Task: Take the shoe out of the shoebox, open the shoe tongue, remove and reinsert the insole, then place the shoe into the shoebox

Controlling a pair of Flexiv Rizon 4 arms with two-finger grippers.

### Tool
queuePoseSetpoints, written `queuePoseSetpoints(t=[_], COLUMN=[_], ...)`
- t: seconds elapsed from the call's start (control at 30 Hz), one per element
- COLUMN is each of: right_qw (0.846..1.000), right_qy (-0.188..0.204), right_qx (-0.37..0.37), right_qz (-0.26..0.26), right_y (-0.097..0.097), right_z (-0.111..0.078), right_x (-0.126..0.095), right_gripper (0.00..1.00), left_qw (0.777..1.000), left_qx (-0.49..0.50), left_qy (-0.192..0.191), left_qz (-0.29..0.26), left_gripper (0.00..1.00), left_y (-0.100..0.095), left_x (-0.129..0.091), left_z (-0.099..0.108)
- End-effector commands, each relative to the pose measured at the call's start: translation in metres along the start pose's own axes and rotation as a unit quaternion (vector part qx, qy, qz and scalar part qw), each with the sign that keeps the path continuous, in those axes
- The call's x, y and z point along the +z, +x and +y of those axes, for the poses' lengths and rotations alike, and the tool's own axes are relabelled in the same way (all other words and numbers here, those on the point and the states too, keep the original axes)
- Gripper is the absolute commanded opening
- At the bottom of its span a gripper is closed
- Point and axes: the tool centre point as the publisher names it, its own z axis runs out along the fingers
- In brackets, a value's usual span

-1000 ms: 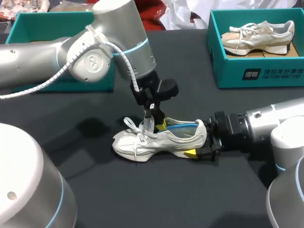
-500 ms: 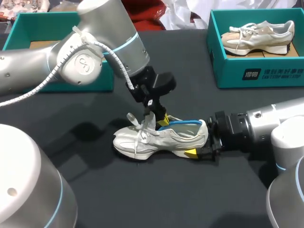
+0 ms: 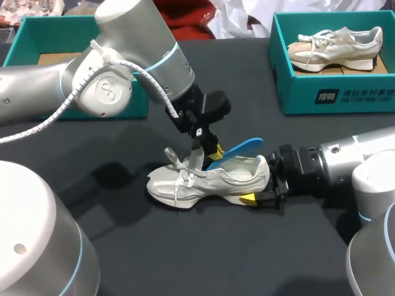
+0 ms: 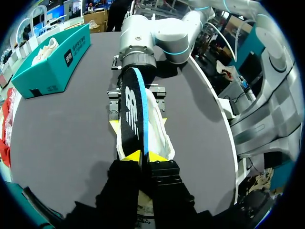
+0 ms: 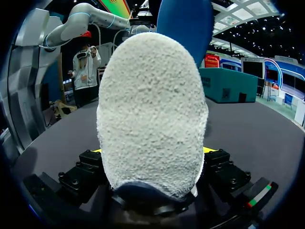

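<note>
Head view, shoe: white lace-up sneaker [image 3: 207, 180], upright on its sole.
Insole: blue foam insole [image 3: 237, 150], black top, rear end lifted out of the sneaker.
Left gripper [image 4: 143, 156]: pinching the insole.
Right gripper [image 5: 152, 150]: clamping the sneaker's heel.

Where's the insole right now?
Head view, mid-table: the blue insole is pinched in the left pincer, its rear end tilted up over the shoe, whose heel the right pincer grips.

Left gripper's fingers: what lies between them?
The insole, pinched edge-on between the yellow tips of the left gripper, sticking up out of the shoe; shown in the left wrist view.
</note>
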Motion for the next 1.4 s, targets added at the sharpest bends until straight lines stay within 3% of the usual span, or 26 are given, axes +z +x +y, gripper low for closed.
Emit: queuePoseSetpoints(t=[0.03,0.17,0.53,0.8,1.27,1.4], right_qw=[1.0,1.0,1.0,1.0,1.0,1.0], right_qy=[0.002,0.002,0.002,0.002,0.002,0.002], right_qx=[0.0,0.0,0.0,0.0,0.0,0.0], right_qz=[0.0,0.0,0.0,0.0,0.0,0.0], right_y=[0.001,0.001,0.001,0.001,0.001,0.001], right_z=[-0.001,-0.001,-0.001,-0.001,-0.001,-0.001], right_x=[0.002,0.002,0.002,0.002,0.002,0.002], right_gripper=[0.0,0.0,0.0,0.0,0.0,0.0], left_qw=[1.0,0.999,0.995,0.993,0.989,0.989], left_qx=[-0.001,-0.006,-0.014,-0.011,-0.009,-0.014], left_qy=[-0.011,-0.001,0.027,0.033,0.021,0.016], left_qz=[-0.02,-0.046,-0.099,-0.114,-0.145,-0.147], left_gripper=[0.33,0.47,0.49,0.56,0.56,0.51], left_y=[0.007,0.015,0.035,0.033,0.016,0.009], left_x=[0.004,0.0,0.0,0.009,0.033,0.038], left_z=[-0.013,-0.015,-0.017,-0.023,-0.033,-0.035])
